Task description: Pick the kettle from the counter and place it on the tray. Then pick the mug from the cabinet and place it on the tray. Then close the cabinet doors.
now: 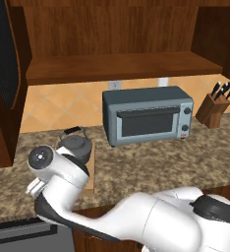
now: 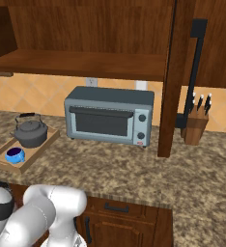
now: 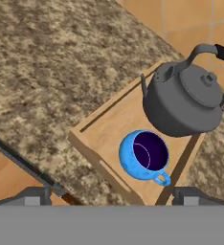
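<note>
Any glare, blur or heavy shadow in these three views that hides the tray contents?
Hand view: sharp, evenly lit; the small bright blue mug and squat dark grey metal kettle read clearly on the light wooden tray, soft highlights only, no glare. Right base view: crisp, flat rendered light, tray contents plain. Left base view: no blur, but the white arm covers most of the tray; the dark reddish-brown cabinet interior is dim.

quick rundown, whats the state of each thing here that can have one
kettle: upright on the tray, lid on
mug: upright on the tray beside the kettle, empty
tray: flat on the counter
cabinet doors: open
toaster oven: door shut
gripper: open, holding nothing, off to the left of the mug
</note>
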Tool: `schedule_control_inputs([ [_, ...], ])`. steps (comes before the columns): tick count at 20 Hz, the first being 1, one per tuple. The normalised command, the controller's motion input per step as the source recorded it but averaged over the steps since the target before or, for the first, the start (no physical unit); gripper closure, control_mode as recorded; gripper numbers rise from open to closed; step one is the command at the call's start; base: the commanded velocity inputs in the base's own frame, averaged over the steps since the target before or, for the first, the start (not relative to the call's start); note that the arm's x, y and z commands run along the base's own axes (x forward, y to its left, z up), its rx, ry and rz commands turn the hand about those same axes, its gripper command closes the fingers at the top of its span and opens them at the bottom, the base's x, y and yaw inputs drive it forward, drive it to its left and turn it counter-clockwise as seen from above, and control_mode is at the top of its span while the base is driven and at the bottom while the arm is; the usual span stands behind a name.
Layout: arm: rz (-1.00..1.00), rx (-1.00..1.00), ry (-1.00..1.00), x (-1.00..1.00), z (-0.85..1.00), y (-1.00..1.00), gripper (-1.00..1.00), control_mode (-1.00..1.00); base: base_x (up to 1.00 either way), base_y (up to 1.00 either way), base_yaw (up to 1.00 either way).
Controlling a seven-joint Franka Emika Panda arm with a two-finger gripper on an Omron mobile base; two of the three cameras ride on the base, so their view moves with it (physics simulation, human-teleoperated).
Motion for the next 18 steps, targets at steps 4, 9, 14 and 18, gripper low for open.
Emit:
schedule_control_inputs([
  [4,0.0,0.0,-0.31,-0.06,-0.02,0.0,-1.0,-1.0,0.0,0.0,0.0],
  [9,0.0,0.0,-0.08,-0.01,0.04,0.14,-1.0,-1.0,0.0,0.0,0.0],
  [14,-0.02,0.0,-0.07,0.0,0.01,0.52,-1.0,-1.0,0.0,0.0,0.0],
  [18,-0.08,-0.04,-0.08,0.0,0.05,0.44,-1.0,-1.0,0.0,0.0,0.0],
])
